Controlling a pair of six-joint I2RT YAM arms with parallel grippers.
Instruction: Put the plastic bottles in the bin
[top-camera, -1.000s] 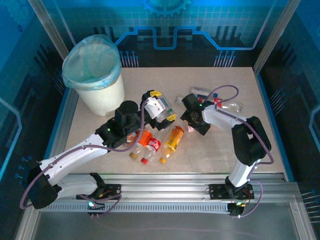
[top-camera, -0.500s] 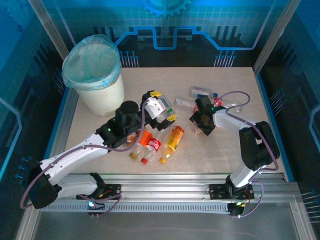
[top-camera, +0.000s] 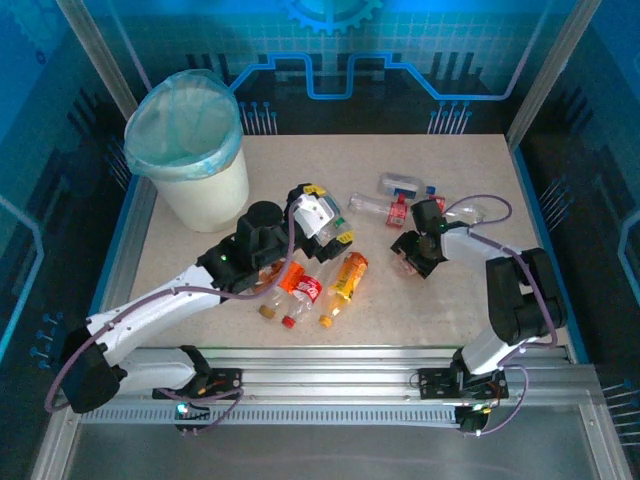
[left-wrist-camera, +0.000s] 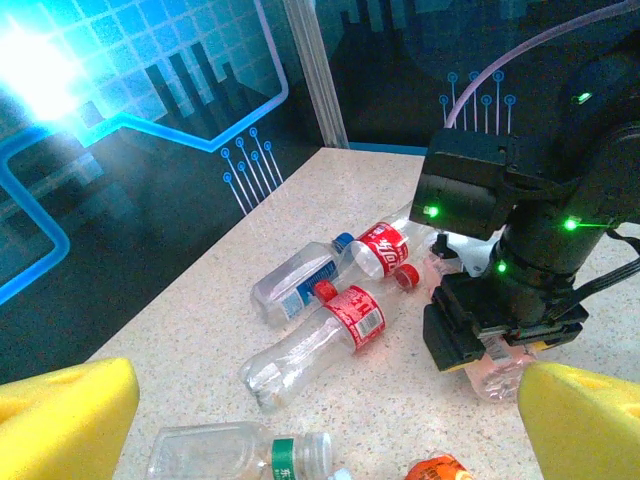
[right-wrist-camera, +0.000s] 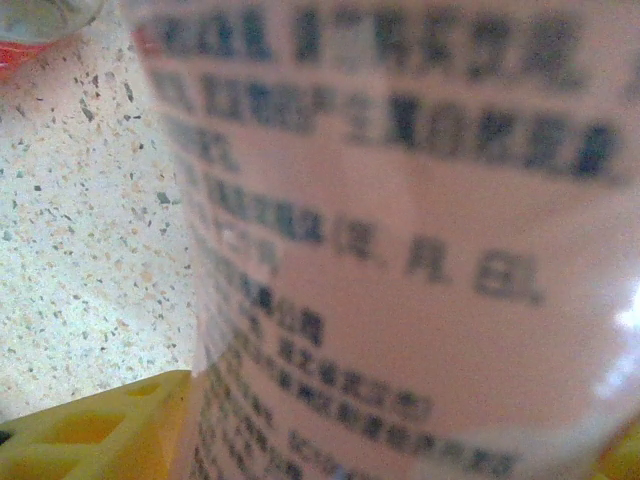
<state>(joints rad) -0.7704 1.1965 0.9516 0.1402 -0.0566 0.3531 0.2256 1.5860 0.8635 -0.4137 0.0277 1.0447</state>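
Nine plastic bottles (top-camera: 348, 275) counted on the surface (top-camera: 300, 160), some partly hidden under the arms; one bin (top-camera: 190, 150); two pincers. Spread wide and gripping nothing, the left pincer (top-camera: 327, 212), yellow pads (left-wrist-camera: 60, 425) far apart; one clear green-labelled bottle (left-wrist-camera: 240, 455) lying below and between them. Three bottles with orange and red labels just nearer the bases than that pincer, side by side, caps toward the near edge. Bin well to its left and farther back, in the far-left corner against the surface edge, bare surface between. Low over one pale-labelled bottle (right-wrist-camera: 400, 250), the right pincer (top-camera: 410, 258), jaws either side of it and partway closed; cannot tell whether pressing it. Three more bottles just beyond that pincer: one blue-labelled (left-wrist-camera: 300, 285), two red-labelled (left-wrist-camera: 355, 318). Open bare surface to its right as far as the right edge, nearer the bases up to the near edge, and beyond the far three to the back edge.
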